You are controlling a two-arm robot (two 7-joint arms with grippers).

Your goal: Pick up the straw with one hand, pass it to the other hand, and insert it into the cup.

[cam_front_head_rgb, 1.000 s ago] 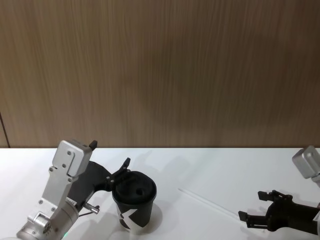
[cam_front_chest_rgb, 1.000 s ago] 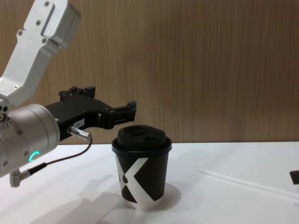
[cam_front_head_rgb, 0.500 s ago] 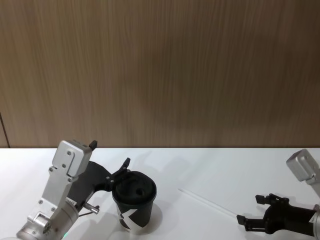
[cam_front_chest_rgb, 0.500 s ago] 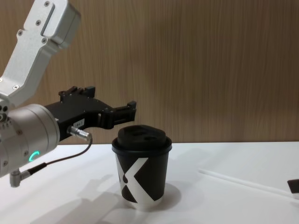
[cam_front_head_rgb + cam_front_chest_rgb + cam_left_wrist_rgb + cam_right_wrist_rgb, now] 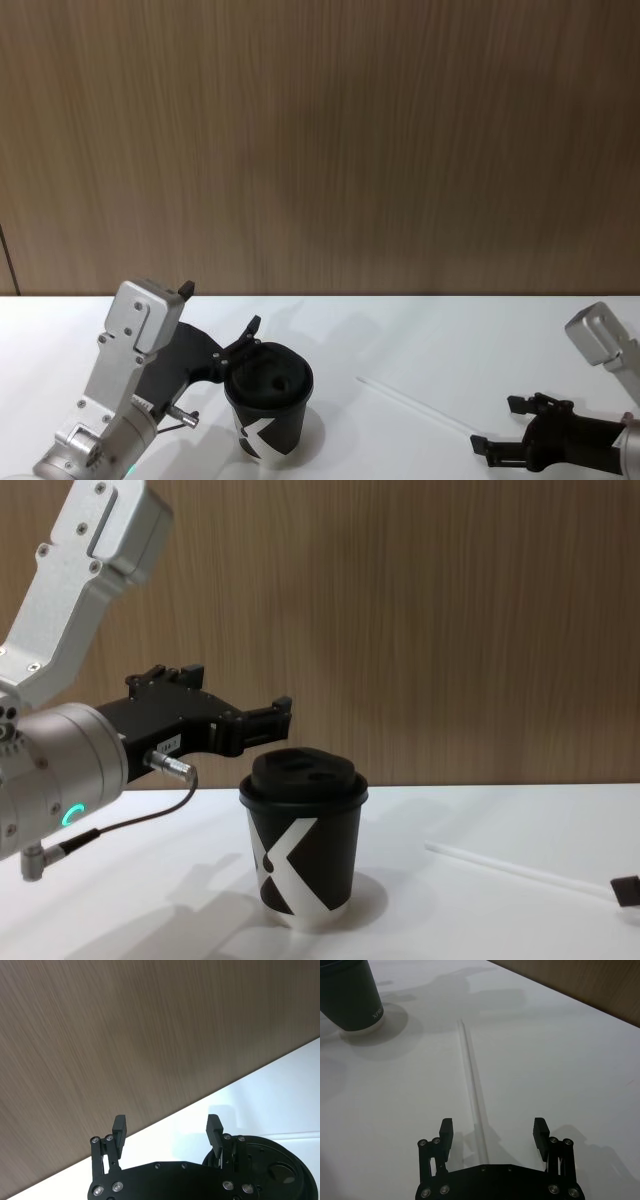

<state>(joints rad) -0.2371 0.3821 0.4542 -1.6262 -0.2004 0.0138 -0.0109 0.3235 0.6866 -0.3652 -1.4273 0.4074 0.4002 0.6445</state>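
Hovering right gripper (image 5: 493, 424): low over table (image 5: 400, 330) at robot's far R, near front edge; fingers spread wide, holding nothing.
R wrist view: right gripper (image 5: 493, 1130) straddles near end of straw (image 5: 472, 1085); straw runs btw the two fingers, closer to one of them, not pinched. Can't tell if any finger touches it.
Chest view, R side: one black fingertip (image 5: 625, 889) sits just at straw's (image 5: 520, 868) near end.
Straw (image 5: 415, 406): lying flat on table, R of cup (image 5: 265, 435), well apart from it; far end angled toward cup, near end at right gripper.
Cup (image 5: 305, 865): upright on table (image 5: 480, 920), L of centre, white X mark facing robot, black domed lid (image 5: 303, 770) on.
Left gripper (image 5: 220, 307): held up off table, just behind and L of cup; fingers spread, nothing btw them.
Left gripper, chest view (image 5: 235, 690): pointing R, a bit higher than lid; one fingertip close to lid's back rim, looks apart from it.
L wrist view: left gripper (image 5: 166, 1125) open, lid (image 5: 270, 1170) just beside one finger.
L wrist: silver, w/ green ring (image 5: 70, 815) lit; grey cable (image 5: 130, 820) hangs under it.
Background: brown wood-grain wall (image 5: 320, 150) behind white table.
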